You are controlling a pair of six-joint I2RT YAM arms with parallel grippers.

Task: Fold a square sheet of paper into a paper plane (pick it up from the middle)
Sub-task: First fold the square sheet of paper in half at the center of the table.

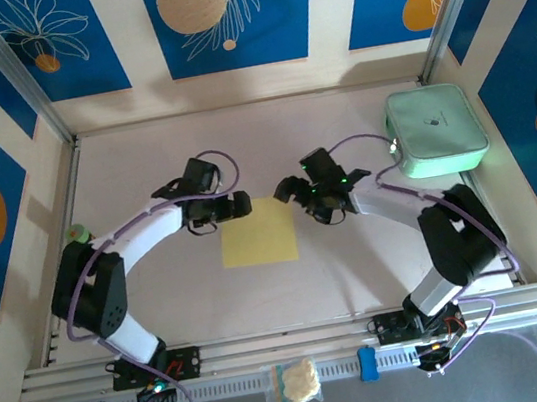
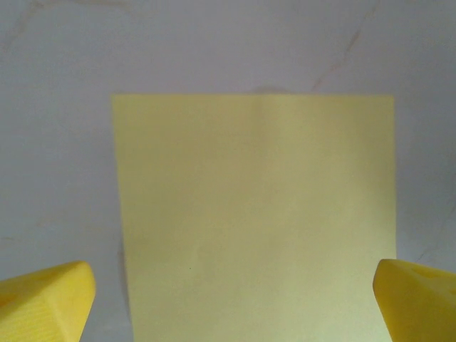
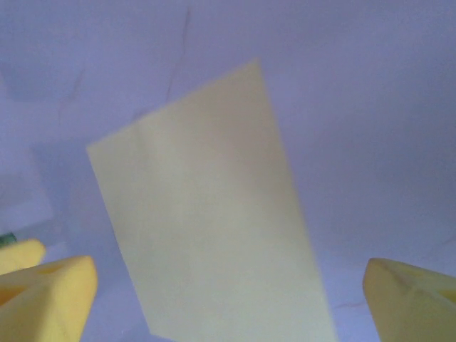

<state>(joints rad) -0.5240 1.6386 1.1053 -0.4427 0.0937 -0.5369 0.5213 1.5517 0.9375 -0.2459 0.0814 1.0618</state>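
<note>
square sheet (image 1: pixel 257 231) between left claw (image 1: pixel 220 211), right claw (image 1: pixel 304 204)

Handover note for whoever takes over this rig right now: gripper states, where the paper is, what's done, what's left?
Left gripper: open, empty, by the far left corner of the square sheet of paper.
Right gripper: open, empty, by the sheet's far right corner.
Sheet: flat on the table between the arms, ungripped.
Done: both grippers positioned at the sheet; no clear fold visible.
Left: pick it up from the middle, then all the folding.
</note>
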